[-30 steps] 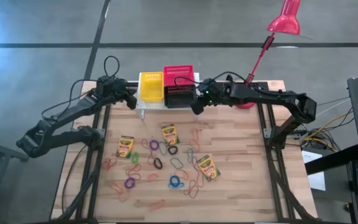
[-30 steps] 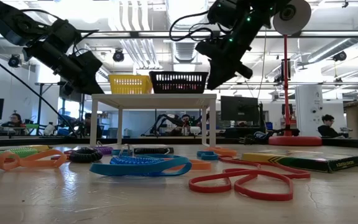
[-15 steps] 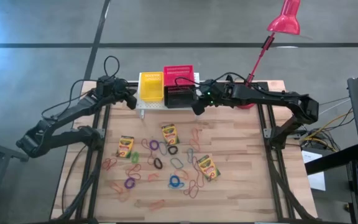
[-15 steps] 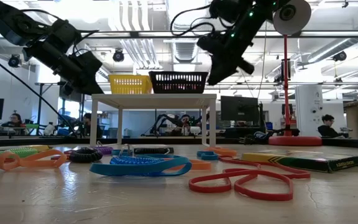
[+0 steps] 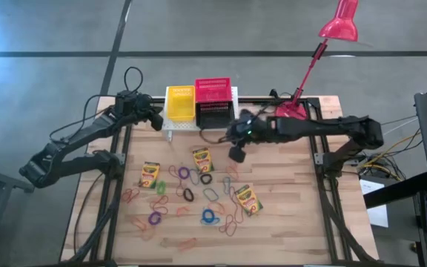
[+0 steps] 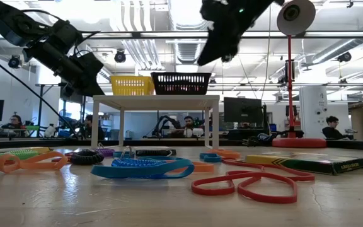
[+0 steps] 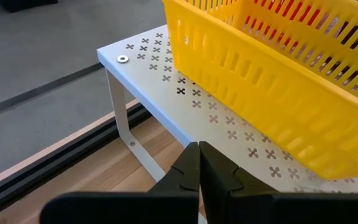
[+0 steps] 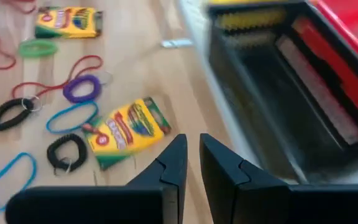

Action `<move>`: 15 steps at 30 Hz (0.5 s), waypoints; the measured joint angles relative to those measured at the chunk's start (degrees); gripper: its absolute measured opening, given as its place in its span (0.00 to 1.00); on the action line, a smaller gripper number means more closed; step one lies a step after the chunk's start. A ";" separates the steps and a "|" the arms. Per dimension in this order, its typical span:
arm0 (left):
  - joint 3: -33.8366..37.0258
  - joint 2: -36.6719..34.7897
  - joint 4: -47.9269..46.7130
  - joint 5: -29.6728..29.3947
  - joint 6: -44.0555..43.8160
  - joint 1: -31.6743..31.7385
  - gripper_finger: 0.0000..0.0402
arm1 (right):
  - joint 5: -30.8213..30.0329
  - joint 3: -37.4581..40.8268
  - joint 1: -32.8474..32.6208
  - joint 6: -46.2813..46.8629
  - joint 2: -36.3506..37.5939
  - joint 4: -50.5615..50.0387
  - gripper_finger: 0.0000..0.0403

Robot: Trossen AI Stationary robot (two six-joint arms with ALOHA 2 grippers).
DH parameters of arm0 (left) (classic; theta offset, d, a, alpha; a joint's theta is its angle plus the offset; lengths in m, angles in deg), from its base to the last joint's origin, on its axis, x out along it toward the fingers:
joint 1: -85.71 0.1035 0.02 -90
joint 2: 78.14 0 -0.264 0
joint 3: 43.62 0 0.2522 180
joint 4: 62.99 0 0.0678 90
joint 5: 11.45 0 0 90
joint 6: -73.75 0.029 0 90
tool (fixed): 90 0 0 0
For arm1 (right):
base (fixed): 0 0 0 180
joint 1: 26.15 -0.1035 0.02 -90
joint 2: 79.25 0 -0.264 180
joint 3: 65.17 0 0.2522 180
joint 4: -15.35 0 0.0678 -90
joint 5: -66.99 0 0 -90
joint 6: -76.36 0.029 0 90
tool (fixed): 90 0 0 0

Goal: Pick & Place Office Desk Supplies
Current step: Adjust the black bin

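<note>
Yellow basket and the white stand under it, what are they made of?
Yellow basket: looks like moulded plastic, slightly glossy, with slotted mesh walls. White stand: probably painted sheet metal, matte, with punched cross-shaped holes and a thin bent leg.

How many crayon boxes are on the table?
3, all flat on the wood: one at left, one in the middle below the baskets, one at right. Others may be hidden inside the baskets.
</note>
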 joint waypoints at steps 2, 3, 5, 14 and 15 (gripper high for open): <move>0.00 0.00 0.02 0.01 0.00 0.00 0.01 | 0.13 0.00 -0.09 -2.56 -2.70 4.09 0.09; 0.00 0.00 0.02 0.00 0.00 0.00 0.01 | 0.12 -0.17 -0.04 -3.64 -4.07 6.01 0.09; 0.00 0.00 0.02 0.02 0.02 0.00 0.01 | -1.07 -1.53 0.13 -5.61 -6.70 7.00 0.09; 0.00 -0.02 0.02 -0.02 0.00 -0.07 0.01 | -11.98 -10.65 0.02 -10.05 -14.33 7.09 0.09; 0.00 0.00 0.03 0.00 0.00 -0.11 0.01 | -11.98 -11.59 0.02 -10.22 -14.88 7.07 0.09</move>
